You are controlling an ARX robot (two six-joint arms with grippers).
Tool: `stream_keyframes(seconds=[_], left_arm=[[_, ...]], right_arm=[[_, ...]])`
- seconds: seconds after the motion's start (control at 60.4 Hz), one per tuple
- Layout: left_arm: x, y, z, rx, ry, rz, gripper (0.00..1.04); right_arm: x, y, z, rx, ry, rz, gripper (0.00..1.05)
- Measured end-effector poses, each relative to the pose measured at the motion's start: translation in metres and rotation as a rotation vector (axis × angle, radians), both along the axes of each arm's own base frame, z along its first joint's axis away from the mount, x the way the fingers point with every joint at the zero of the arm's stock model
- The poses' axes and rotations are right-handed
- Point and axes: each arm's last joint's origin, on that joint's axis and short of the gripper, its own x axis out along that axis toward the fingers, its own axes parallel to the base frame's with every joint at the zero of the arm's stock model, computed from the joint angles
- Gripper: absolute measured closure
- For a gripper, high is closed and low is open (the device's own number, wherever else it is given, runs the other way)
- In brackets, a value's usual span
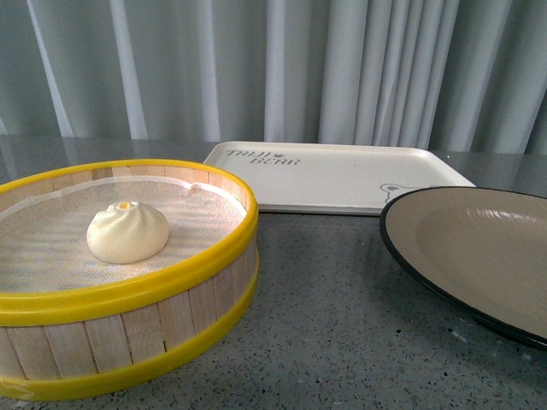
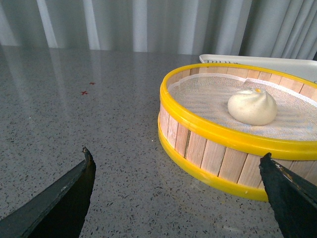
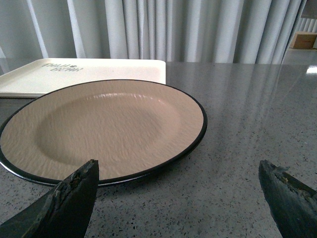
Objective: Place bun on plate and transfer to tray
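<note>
left hand [image 2: 177, 152] and right hand [image 3: 178, 162] both spread wide, empty.

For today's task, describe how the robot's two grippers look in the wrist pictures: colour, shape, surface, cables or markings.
The left gripper shows two dark, near-black fingers, matte, tapering to pointed tips. The right gripper has the same dark wedge-shaped fingers, with rough, chipped-looking edges. No cables or markings show, and the front view shows neither arm.

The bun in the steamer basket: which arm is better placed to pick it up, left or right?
Left, probably. The left gripper is open and faces the steamer basket holding the bun. The right gripper, also open, faces the empty plate, and the bun is not in its view.
</note>
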Motion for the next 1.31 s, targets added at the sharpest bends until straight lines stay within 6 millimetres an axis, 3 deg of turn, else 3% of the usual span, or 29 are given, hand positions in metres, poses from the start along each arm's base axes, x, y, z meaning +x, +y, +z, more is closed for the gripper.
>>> stream_keyframes(seconds=[1.109, 1.209, 1.308], left_arm=[[0.0, 0.0, 0.0001, -0.001, 0.0, 0.001, 0.07], [0.0015, 0.0003, -0.002, -0.096, 0.257, 0.176, 0.07], [0.0048, 0.0021, 0.0002, -0.191, 0.318, 0.268, 0.07]], right_arm=[[0.0, 0.0, 0.0, 0.0, 0.0, 0.0, 0.09], [0.0, 0.0, 0.0, 0.0, 0.0, 0.0, 0.09], [0.0, 0.0, 0.0, 0.0, 0.0, 0.0, 0.09]])
